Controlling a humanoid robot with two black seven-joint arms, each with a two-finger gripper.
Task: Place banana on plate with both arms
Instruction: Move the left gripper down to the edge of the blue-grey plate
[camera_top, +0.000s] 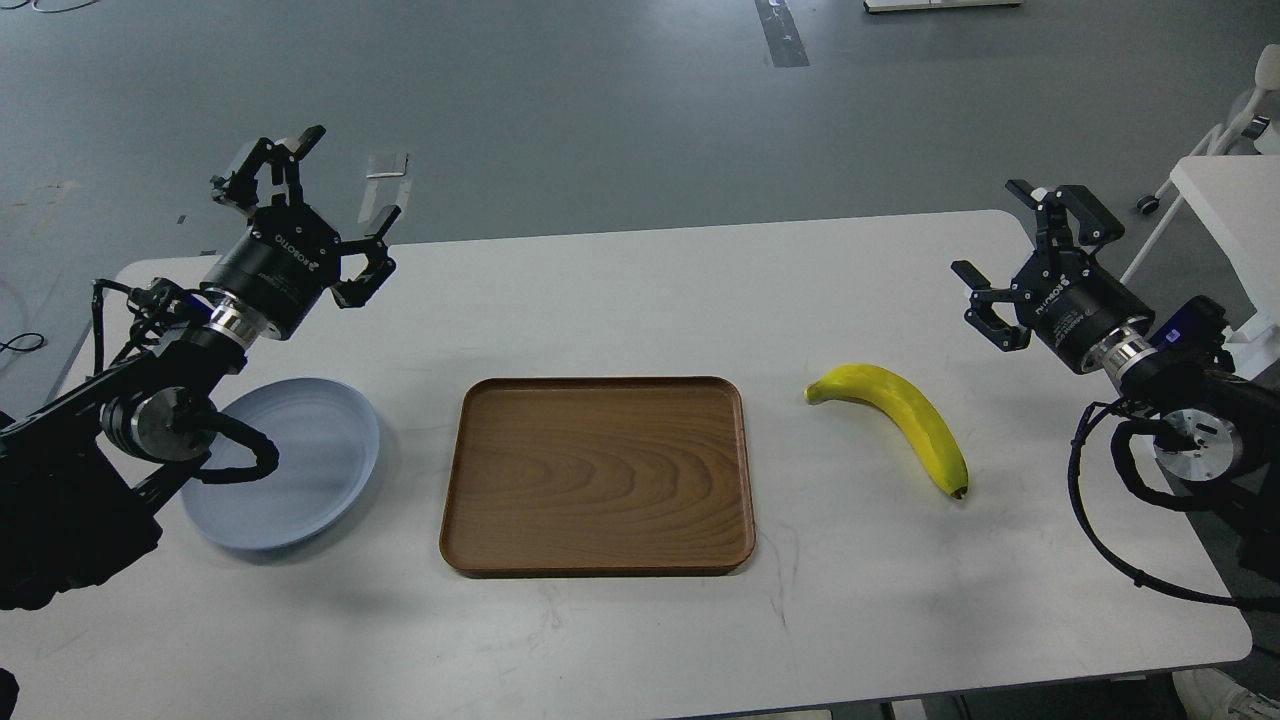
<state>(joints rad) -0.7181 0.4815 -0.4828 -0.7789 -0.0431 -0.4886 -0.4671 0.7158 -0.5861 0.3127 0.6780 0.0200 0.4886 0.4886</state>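
white table | banana rt | plate lft | tools spread

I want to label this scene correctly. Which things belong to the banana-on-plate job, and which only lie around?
Belong to the job:
banana
plate
left gripper, open
right gripper, open

Just lying about:
wooden tray
white table, which bears everything

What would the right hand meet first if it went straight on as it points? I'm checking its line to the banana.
Nothing, as far as this view shows: the right hand points up and away over bare table, past the banana. Depth is unclear.
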